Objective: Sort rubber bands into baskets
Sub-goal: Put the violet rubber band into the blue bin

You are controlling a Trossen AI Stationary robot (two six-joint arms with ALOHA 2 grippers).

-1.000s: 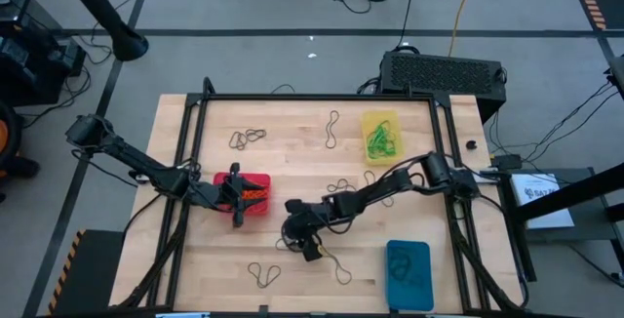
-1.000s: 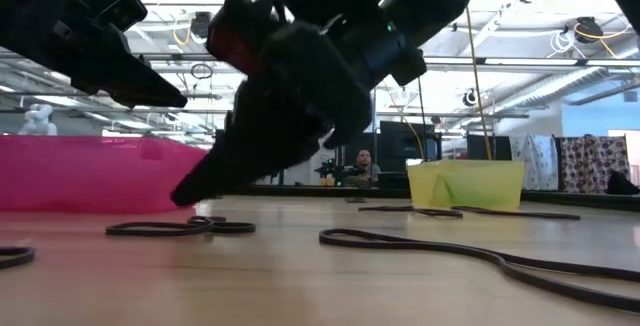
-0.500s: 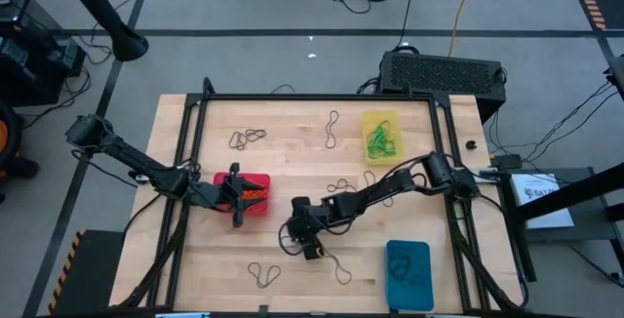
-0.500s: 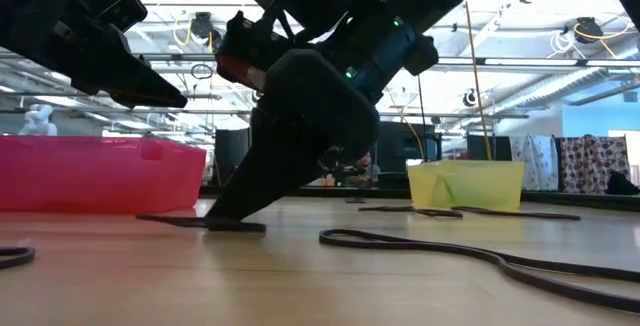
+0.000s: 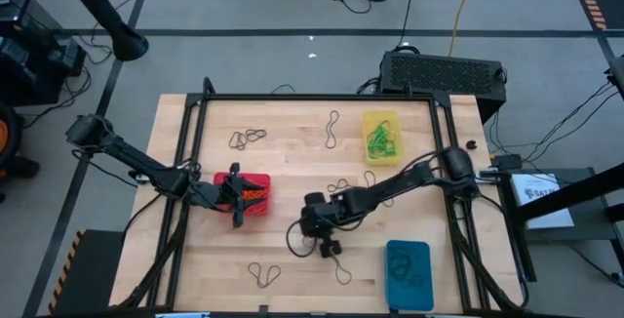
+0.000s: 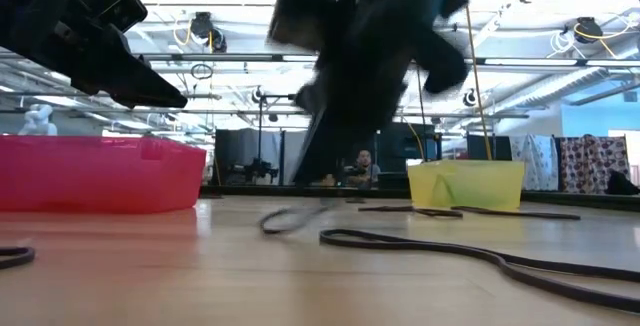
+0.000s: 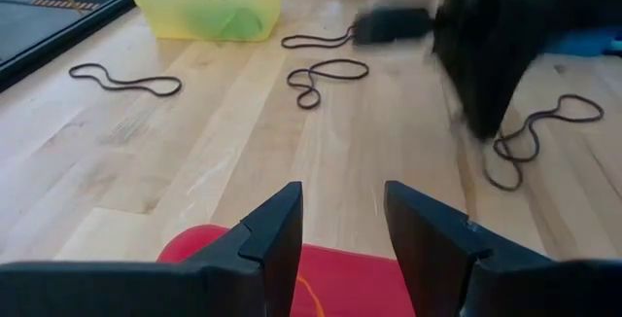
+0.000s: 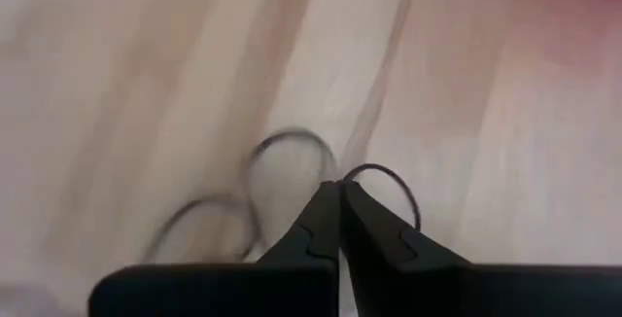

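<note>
My right gripper [image 5: 327,245] is near the table's middle front, shut on a dark rubber band [image 8: 282,152]. The low view shows that band [image 6: 292,218] trailing below the blurred gripper [image 6: 350,96]. My left gripper [image 5: 237,201] hovers open over the red basket [image 5: 257,193], which holds orange bands, and nothing is between its fingers [image 7: 342,220]. The yellow basket [image 5: 380,135] holds green bands. The blue basket [image 5: 408,274] holds dark ones. Loose dark bands [image 5: 247,138] lie flat on the wood. My right gripper pinches the dark band between its two fingertips [image 8: 326,210], slanting down from above. A thin loop of the band [image 8: 389,183] sticks out on one side of the tips. The band's low end [image 6: 275,223] is at the table top; whether it rests there I cannot tell.
More dark bands lie at the far middle [image 5: 332,131], in the centre [image 5: 343,186] and near the front edge [image 5: 263,274] [image 5: 341,271]. A black frame [image 5: 312,98] runs round the wooden top. A long dark band [image 6: 480,256] lies close to the low camera.
My right gripper has shut on a dark band that lay on the table. It has then risen and gone toward the table's right edge, drawing the band up and along with it. My left gripper has kept still over the red basket.
</note>
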